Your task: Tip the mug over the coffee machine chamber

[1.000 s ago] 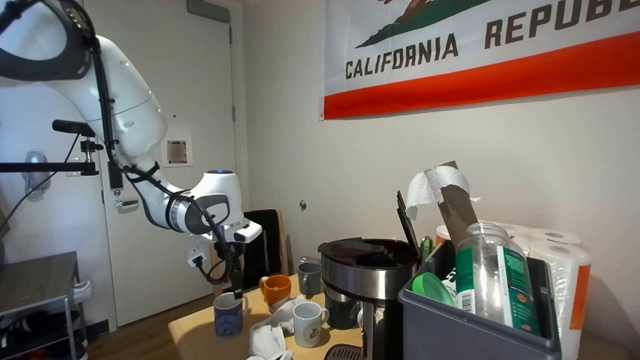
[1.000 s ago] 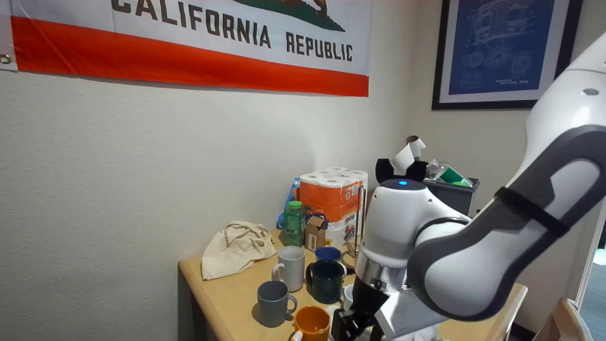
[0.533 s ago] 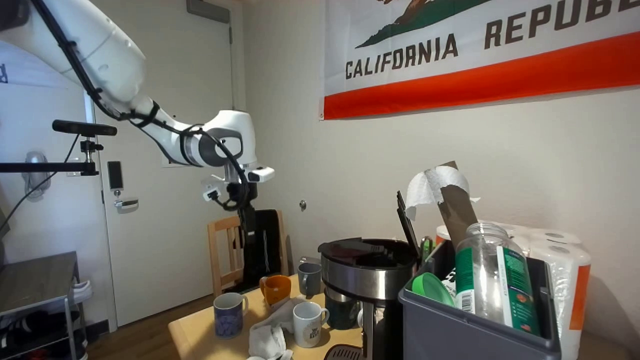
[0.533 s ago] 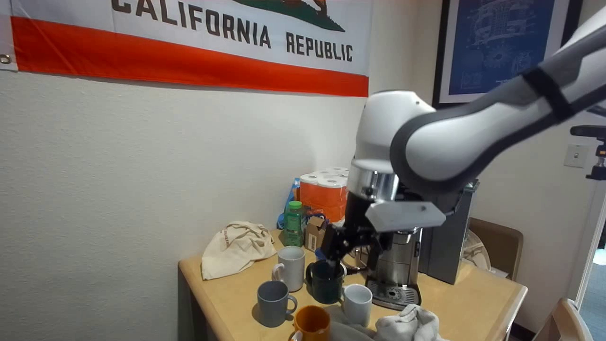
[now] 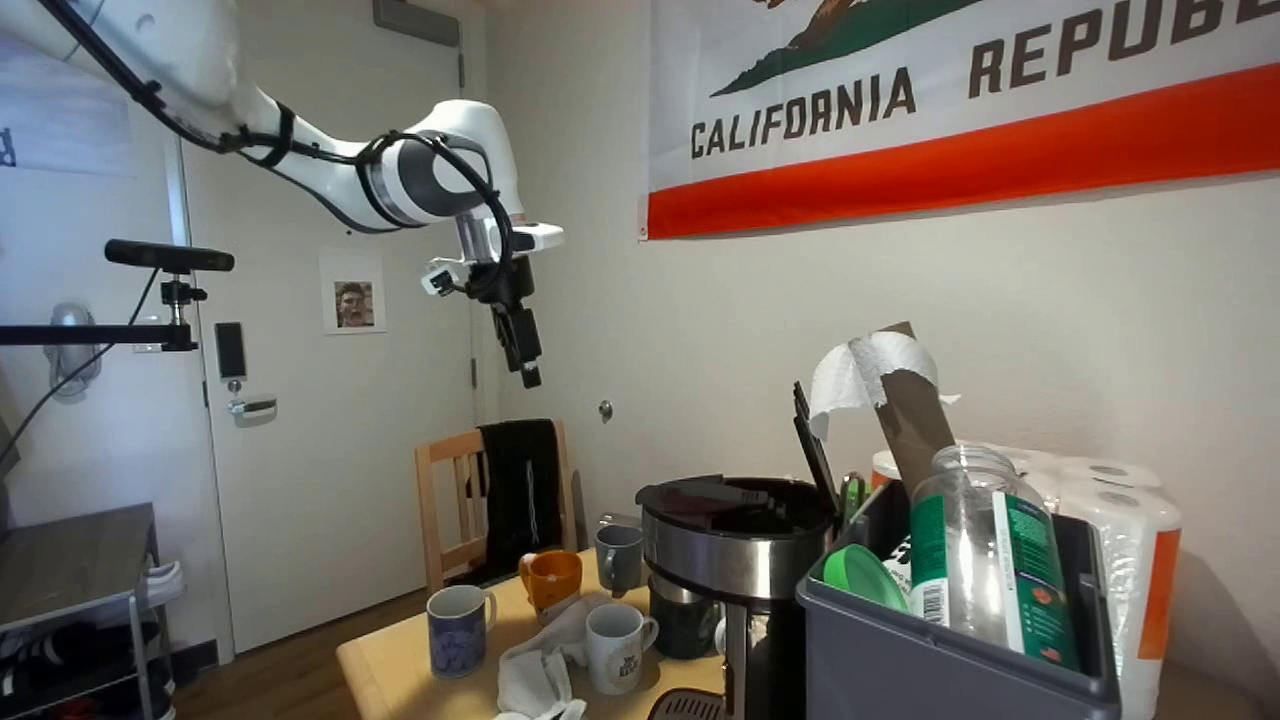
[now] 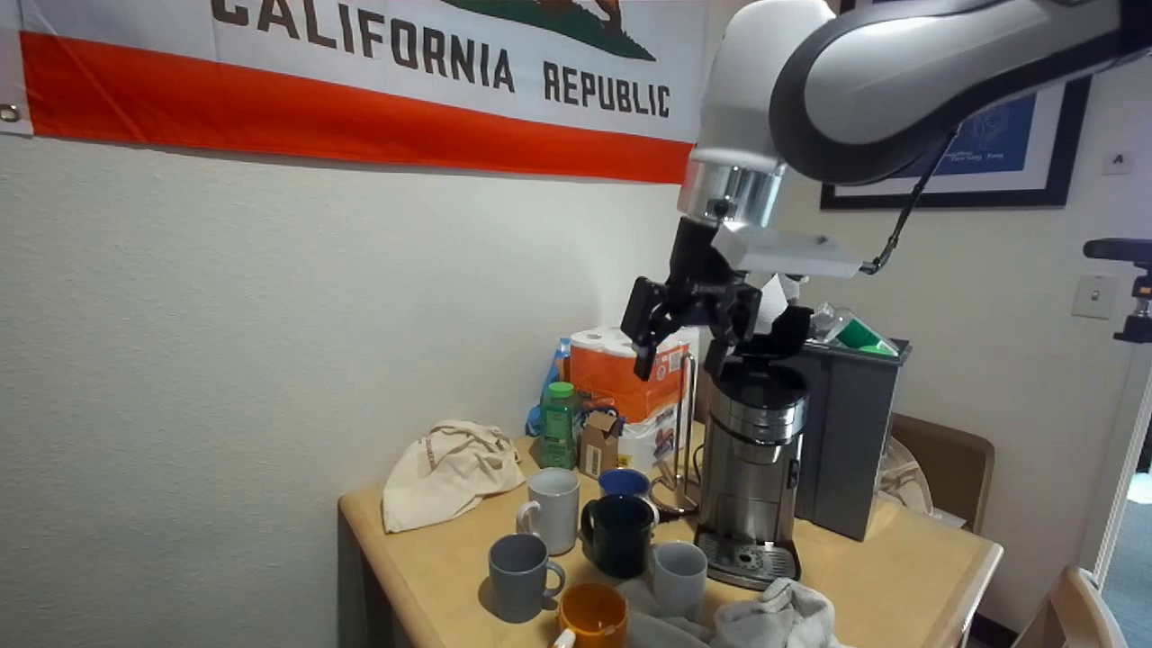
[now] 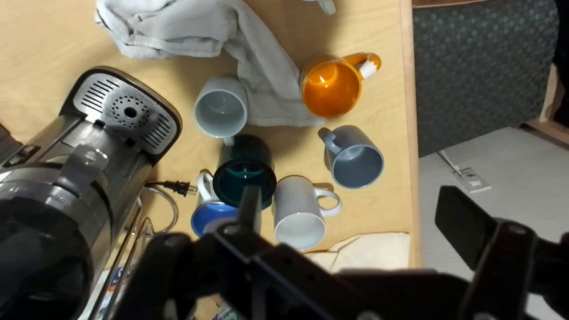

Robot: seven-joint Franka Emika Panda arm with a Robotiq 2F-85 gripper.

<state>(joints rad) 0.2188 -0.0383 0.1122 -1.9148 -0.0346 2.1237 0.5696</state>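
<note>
A blue-grey patterned mug (image 5: pixel 457 632) with a pale rim and inside stands upright at the table's left corner. Only its handle (image 7: pixel 326 5) shows at the wrist view's top edge. A plain slate-grey mug (image 6: pixel 519 578) also stands upright, seen in the wrist view (image 7: pixel 357 161) too. The coffee machine chamber (image 5: pixel 745 505) is the dark open well on top of the machine; it shows in an exterior view (image 6: pixel 765 382) and at lower left in the wrist view (image 7: pixel 40 253). My gripper (image 6: pixel 679 367) is open and empty, high above the table (image 5: pixel 530 378). Its spread fingers show in the wrist view (image 7: pixel 351 211).
An orange mug (image 7: pixel 331 86), a white cup (image 7: pixel 221 106), a dark green mug (image 7: pixel 244 166) and a tall pale mug (image 7: pixel 298 213) stand close together. A grey towel (image 7: pixel 275 75) lies among them. A grey bin (image 5: pixel 950 650) with bottles stands beside the machine.
My gripper has risen from low beside the patterned mug to high above the table, moving right in the view of the table corner. The mugs have not moved.
</note>
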